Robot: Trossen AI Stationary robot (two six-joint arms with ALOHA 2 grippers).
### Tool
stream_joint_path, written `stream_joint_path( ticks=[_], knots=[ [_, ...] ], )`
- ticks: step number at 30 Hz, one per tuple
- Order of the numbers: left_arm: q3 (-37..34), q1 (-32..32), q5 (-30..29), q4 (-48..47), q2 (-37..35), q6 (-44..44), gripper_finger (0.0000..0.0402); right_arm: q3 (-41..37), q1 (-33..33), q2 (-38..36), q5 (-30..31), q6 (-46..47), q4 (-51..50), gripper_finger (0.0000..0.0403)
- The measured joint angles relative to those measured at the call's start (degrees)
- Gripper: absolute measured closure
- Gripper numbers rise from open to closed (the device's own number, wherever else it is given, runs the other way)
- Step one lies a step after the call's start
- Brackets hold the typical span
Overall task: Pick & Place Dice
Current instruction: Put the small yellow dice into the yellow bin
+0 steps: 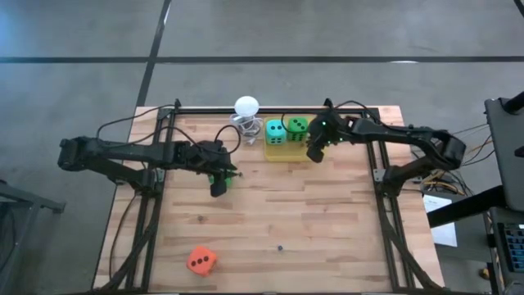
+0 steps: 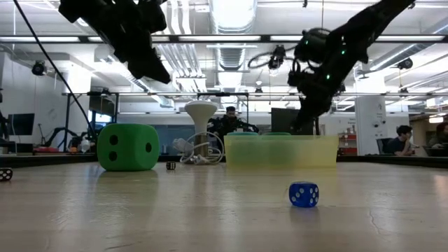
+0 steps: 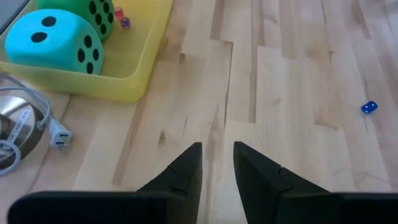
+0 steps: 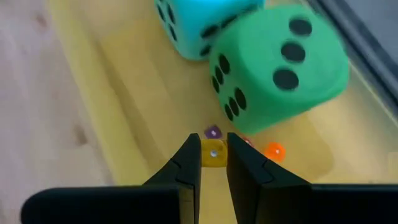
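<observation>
A yellow tray (image 1: 286, 152) at the far middle holds a teal die (image 1: 276, 131) and a green die (image 1: 297, 126). My right gripper (image 4: 213, 140) hovers over the tray's right end (image 1: 313, 154), shut on a tiny yellow die (image 4: 213, 153). Another green die (image 2: 127, 147) rests on the table, mostly hidden under my left gripper (image 1: 219, 187) in the high view. That gripper (image 3: 217, 148) stands open above the table, with nothing between its fingers. An orange-red die (image 1: 201, 260) lies at the near left. My right gripper pinches the tiny yellow die by two opposite faces (image 4: 213, 155) between its fingertips. The fingers slant down from the table's right side over the tray. The die sits over the tray's floor, near the big green die (image 4: 280, 68); whether it touches the floor I cannot tell.
A white lamp on a solid stand (image 1: 246, 108) with a cord stands left of the tray. A tiny blue die (image 2: 304, 194) lies near the front middle. Tiny purple (image 4: 213, 131) and orange (image 4: 273, 150) dice lie in the tray. A person (image 2: 402, 140) sits in the room beyond.
</observation>
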Motion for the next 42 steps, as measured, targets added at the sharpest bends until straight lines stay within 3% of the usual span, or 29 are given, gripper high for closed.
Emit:
stream_joint_path(
  ticks=[14, 30, 32, 40, 42],
  knots=[
    [0.02, 2.17, 0.0, -0.09, 0.0, 0.17, 0.0303, 4.07, -1.45, 9.94, -2.41, -2.91, -1.18, 0.0362],
    [0.02, 2.17, 0.0, -0.55, 0.0, -0.04, 0.0304, 5.05, -1.81, 10.68, -0.56, -3.91, -3.25, 0.0362],
    [0.02, 2.17, 0.0, -0.53, 0.0, -0.07, 0.0304, 5.03, -1.8, 10.68, -0.64, -2.5, -3.52, 0.0345],
    [0.02, 2.17, 0.02, -0.55, 0.0, -0.27, 0.0304, 5.05, -1.79, 10.64, -0.97, -1.12, -4.02, 0.0212],
    [0.04, 2.17, 0.02, -0.6, 0.0, -0.5, 0.0304, 5.05, -1.88, 10.64, -3.98, -0.95, -3.94, 0.0196]
  ],
)
